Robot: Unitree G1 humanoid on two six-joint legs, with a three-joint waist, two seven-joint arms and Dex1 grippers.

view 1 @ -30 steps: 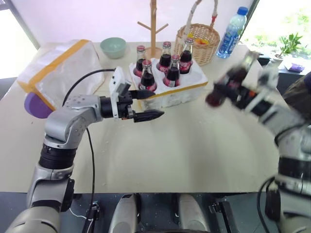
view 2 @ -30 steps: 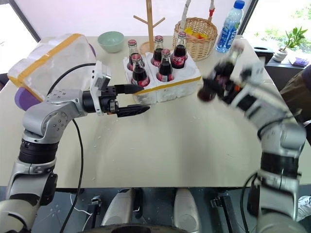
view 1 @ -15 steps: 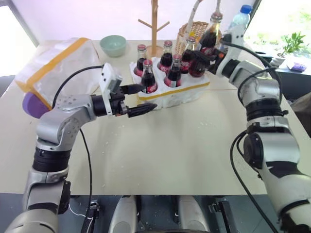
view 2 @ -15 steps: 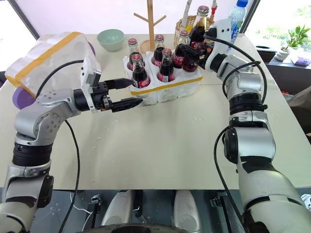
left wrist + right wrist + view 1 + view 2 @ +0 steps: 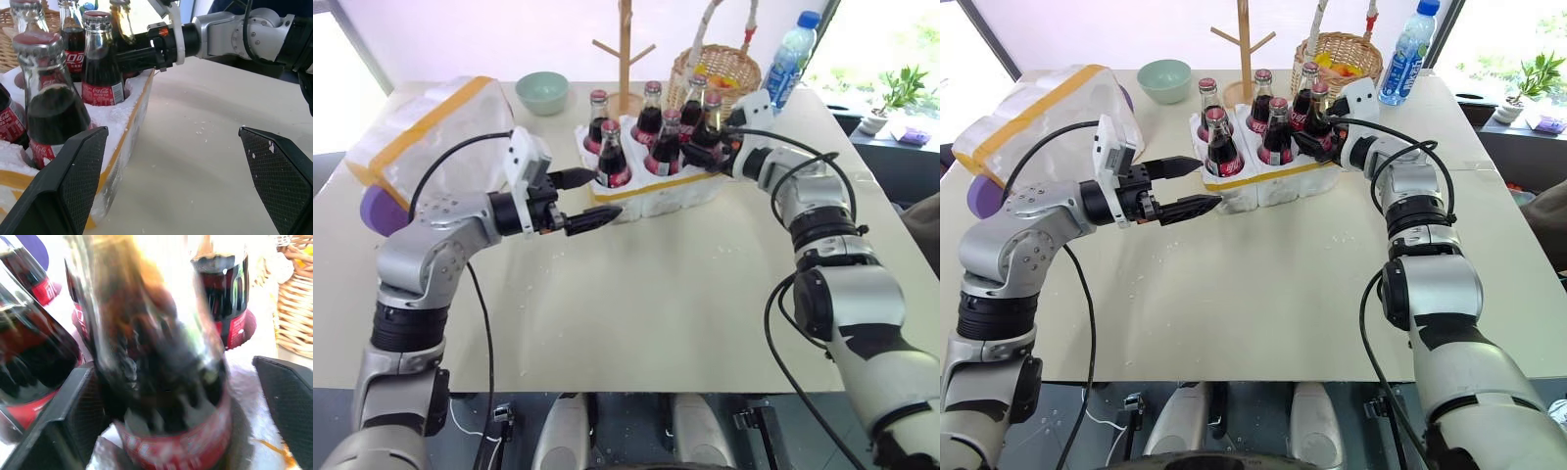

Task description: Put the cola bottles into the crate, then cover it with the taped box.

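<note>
The crate, a low white foam tray with a yellow band, stands mid-table with several cola bottles upright in its wells. My right gripper reaches in level from the right and is open around the front-right cola bottle. That bottle stands in its well, and one finger is clearly off the glass. My left gripper is open and empty, just in front of the crate's left end. The taped box sits at the far left.
Behind the crate are a green bowl, a wooden peg stand, a wicker basket and a blue-capped water bottle. A purple object pokes out beside the taped box. Bare tabletop spreads in front.
My right arm swung the bottle in from mid-air on the right, lowered it into the crate's front-right well, and its fingers opened. The left gripper stayed nearly still.
</note>
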